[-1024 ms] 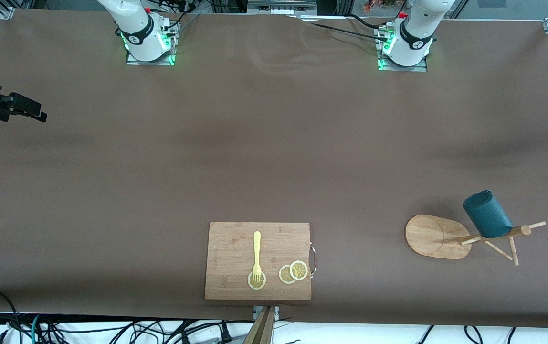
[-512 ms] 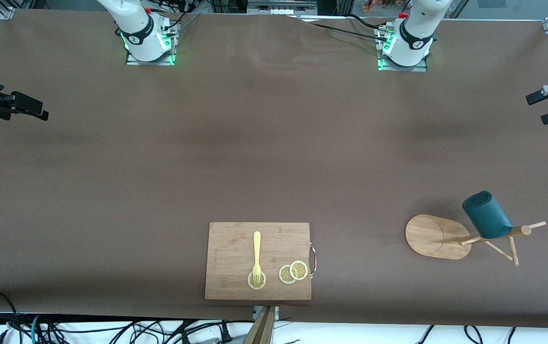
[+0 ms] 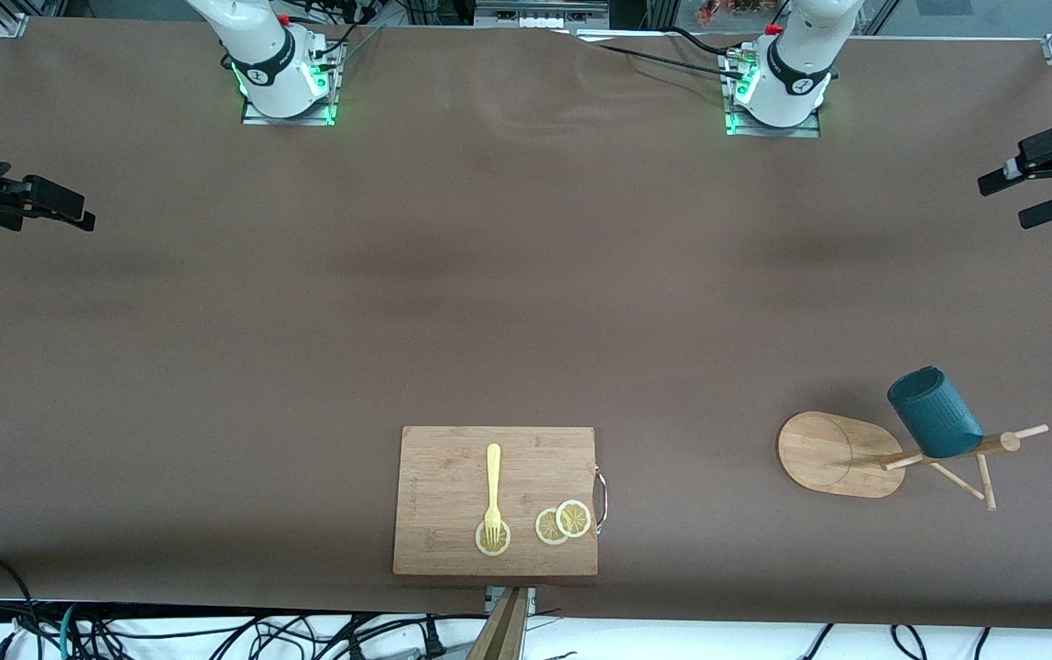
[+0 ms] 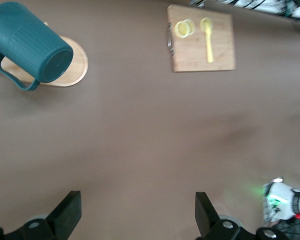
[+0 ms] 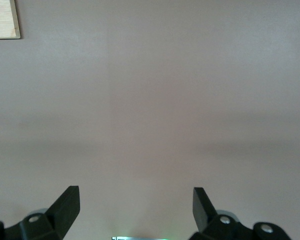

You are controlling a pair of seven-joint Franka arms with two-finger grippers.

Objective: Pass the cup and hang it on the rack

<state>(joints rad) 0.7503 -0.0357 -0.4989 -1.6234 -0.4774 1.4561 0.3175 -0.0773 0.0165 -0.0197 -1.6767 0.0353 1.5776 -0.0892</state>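
The dark teal cup (image 3: 934,412) rests tilted on the bamboo rack (image 3: 833,454), toward the left arm's end of the table and near the front camera. The left wrist view shows the cup (image 4: 32,47) bottom-up over the rack's oval base (image 4: 72,75), its handle sticking out free. My left gripper (image 3: 1007,200) hovers open and empty at the left arm's end of the table, well away from the rack; nothing lies between its jaws (image 4: 137,196). At the right arm's end my right gripper (image 3: 77,213) waits, open (image 5: 136,192) over bare tablecloth.
A rectangular wooden cutting board (image 3: 453,467) lies near the table's front edge, midway along it, carrying a yellow fork (image 3: 493,486) and lemon slices (image 3: 563,522). The board also shows in the left wrist view (image 4: 220,50). Both arm bases stand along the table's edge farthest from the front camera.
The left gripper has moved away from the front camera and come farther into the front view, still open. The right gripper and the cup on the rack have stayed put.
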